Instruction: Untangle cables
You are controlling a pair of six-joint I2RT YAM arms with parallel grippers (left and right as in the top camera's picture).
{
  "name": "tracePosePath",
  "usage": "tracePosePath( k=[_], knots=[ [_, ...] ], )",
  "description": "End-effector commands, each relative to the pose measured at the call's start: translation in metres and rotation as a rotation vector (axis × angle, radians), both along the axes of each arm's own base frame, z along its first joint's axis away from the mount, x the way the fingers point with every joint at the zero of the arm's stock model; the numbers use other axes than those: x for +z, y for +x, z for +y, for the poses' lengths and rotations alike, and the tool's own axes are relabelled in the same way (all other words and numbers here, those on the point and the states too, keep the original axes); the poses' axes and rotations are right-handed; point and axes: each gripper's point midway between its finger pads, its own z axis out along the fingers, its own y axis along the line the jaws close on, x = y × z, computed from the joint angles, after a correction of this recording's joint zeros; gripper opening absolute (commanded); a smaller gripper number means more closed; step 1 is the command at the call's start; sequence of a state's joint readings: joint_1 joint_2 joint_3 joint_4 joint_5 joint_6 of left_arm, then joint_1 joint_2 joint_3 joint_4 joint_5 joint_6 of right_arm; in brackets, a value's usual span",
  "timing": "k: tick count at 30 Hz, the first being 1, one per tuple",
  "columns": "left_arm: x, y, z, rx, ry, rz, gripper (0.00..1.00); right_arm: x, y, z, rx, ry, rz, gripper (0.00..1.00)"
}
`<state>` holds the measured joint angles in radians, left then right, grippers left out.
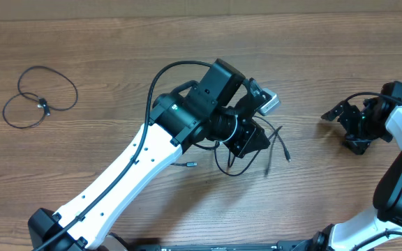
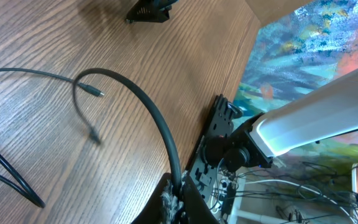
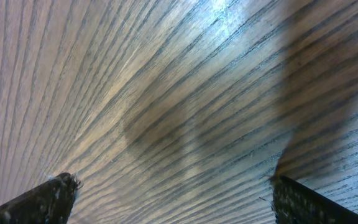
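Several thin black cables lie in loose curves on the wood-grain table, directly beneath and just beside the left gripper, with small plug ends poking out past it. The left gripper's jaws are pressed together on one cable. In the left wrist view this round, smooth, matte cord rises from between the frayed, fuzzy pads, arcs away over the table and curls back to a small dark plug ahead of the hand. Another cord bends in a tight hairpin off to one side of the same hand, low over the boards. Far off to the left gripper's left, well apart from both hands, a separate cable rests flat in two slack, rounded loops that meet at a small dark lump. The right gripper sits well apart from the tangle with its jaws spread wide. Its two dark, rough-edged fingertips stand at either side of a stretch of streaky, glossy wood grain.
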<state>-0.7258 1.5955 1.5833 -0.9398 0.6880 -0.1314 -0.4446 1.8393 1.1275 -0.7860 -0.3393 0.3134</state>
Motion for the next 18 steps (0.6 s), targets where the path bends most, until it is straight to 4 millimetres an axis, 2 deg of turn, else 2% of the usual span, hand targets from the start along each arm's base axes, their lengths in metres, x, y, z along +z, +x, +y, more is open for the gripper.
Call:
tracePosePath(
  k=[1,6,10,16,18],
  knots=[
    [0.003,-0.003,-0.001,-0.01,-0.011,0.007,0.04,0.005,0.008,-0.005,0.001,-0.018,-0.021,1.0],
    [-0.003,-0.008,-0.001,-0.027,0.015,0.004,0.04,0.005,0.008,-0.005,0.001,-0.018,-0.021,1.0],
    [-0.008,0.008,0.002,0.019,0.052,-0.07,0.04,0.005,0.008,-0.005,0.001,-0.018,-0.021,1.0],
    [0.022,0.049,-0.017,0.034,-0.066,-0.337,0.04,0.005,0.008,-0.005,0.001,-0.018,-0.021,1.0],
    [0.031,0.056,-0.022,0.031,-0.092,-0.408,0.04,0.005,0.008,-0.005,0.001,-0.018,-0.021,1.0]
  ],
)
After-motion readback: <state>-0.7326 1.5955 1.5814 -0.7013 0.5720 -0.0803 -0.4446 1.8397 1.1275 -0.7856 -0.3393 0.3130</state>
